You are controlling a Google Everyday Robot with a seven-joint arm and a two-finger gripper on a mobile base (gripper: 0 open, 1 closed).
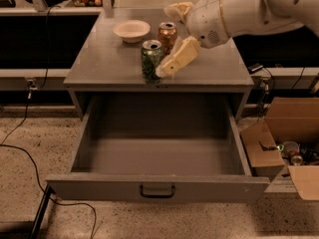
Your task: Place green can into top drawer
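The green can [151, 59] stands upright near the front edge of the table top [99, 63], above the pulled-out top drawer [99, 187]. The drawer is open and nothing shows inside it. My gripper [168, 41] reaches in from the upper right. It is open and holds nothing. Its lower finger [177, 59] slants down against the right side of the green can, and its upper finger [178, 9] is farther back. An orange-copper can [167, 33] stands just behind the green can.
A shallow cream bowl [131, 30] sits at the back left of the table top. An open cardboard box [291, 143] with small items stands on the floor to the right of the drawer. Cables [20, 148] run over the floor at left.
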